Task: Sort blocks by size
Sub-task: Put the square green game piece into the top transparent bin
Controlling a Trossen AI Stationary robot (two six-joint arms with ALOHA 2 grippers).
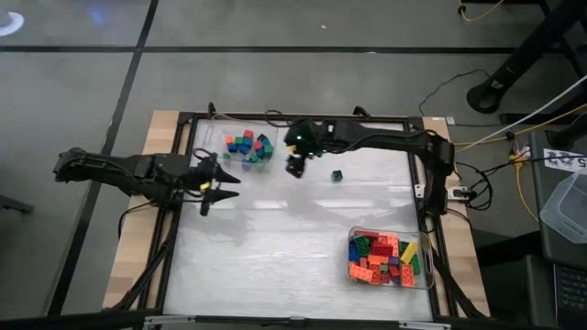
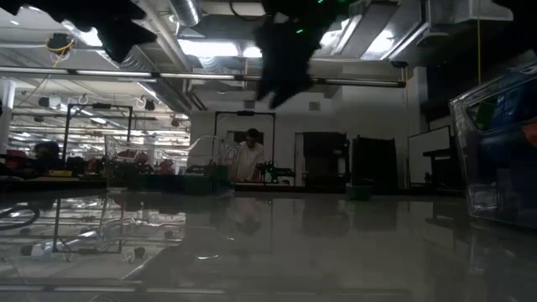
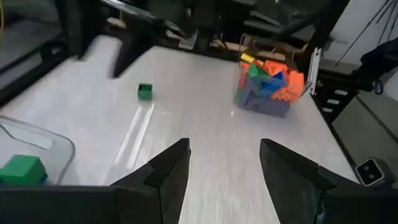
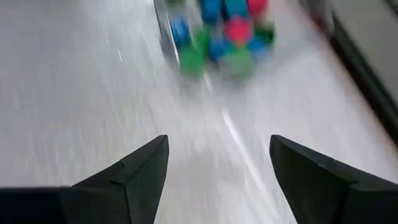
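Observation:
A clear tray (image 1: pixel 249 148) at the far left holds small blocks in green, blue and red (image 4: pixel 221 31). Another clear tray (image 1: pixel 426 275) at the near right holds longer blocks (image 1: pixel 381 258) in red, orange, green, blue and yellow (image 3: pixel 270 84). One small green block (image 1: pixel 337 174) (image 3: pixel 145 91) lies alone on the table between them. My right gripper (image 1: pixel 295 167) (image 4: pixel 217 140) hangs open above the table just right of the far tray, with nothing between its fingers. My left gripper (image 1: pixel 220 183) (image 3: pixel 224 165) stands open near the table's left edge, also with nothing in it.
The white tabletop (image 1: pixel 275 247) sits inside a black frame (image 1: pixel 174 229). The right arm (image 1: pixel 385 139) reaches along the far edge. Cables (image 1: pixel 495 156) lie beyond the right edge. Bare tabletop lies in the middle and at the near left.

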